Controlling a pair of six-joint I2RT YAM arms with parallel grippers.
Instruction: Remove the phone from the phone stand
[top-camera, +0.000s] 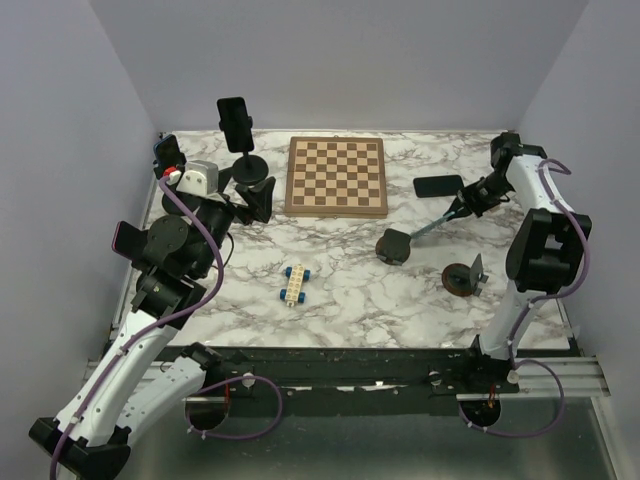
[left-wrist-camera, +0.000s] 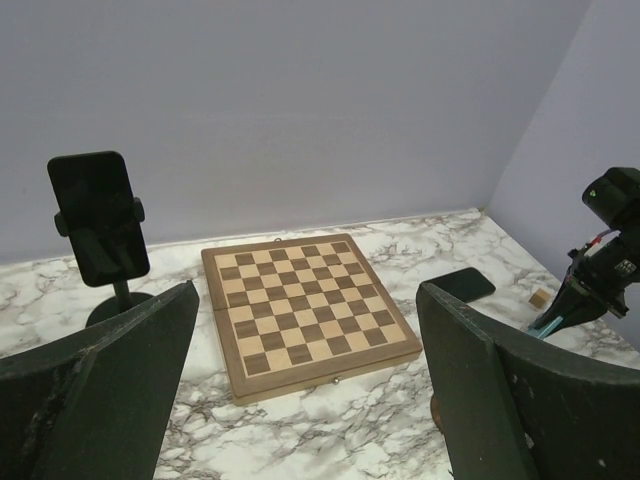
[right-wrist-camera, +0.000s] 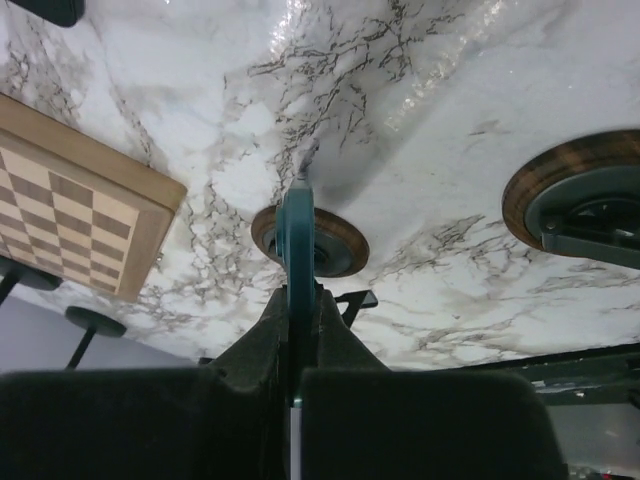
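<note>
The right fingers (right-wrist-camera: 250, 370) are pressing together on the thin teal stick (right-wrist-camera: 295, 250), pinching it near its upper end. From above, that stick is slanting, its free end pointing toward the middle of the marbled surface (top-camera: 350, 300). Whether the free end is touching down cannot be told.

Just beside those fingers, on the chessboard side, a flat phone (top-camera: 438, 185) is lying on the surface, free of any stand and of any grip. A small stand (top-camera: 465, 278) with a round wooden base is sitting nearer the right arm's base, apart from the teal stick.

The left fingers (left-wrist-camera: 110, 390) are standing spread wide and holding nothing. They are hovering high at the back left, facing across the chessboard (left-wrist-camera: 305, 310).

Just beside them the black stand (top-camera: 247, 166) is standing upright, and an upright phone (left-wrist-camera: 97, 215) is sitting clamped in its cradle, dark screen facing the room. It is standing left of the chessboard and near the back wall.

A small block toy with blue wheels (top-camera: 296, 284) is lying toward the front, well apart from both pairs of fingers.
</note>
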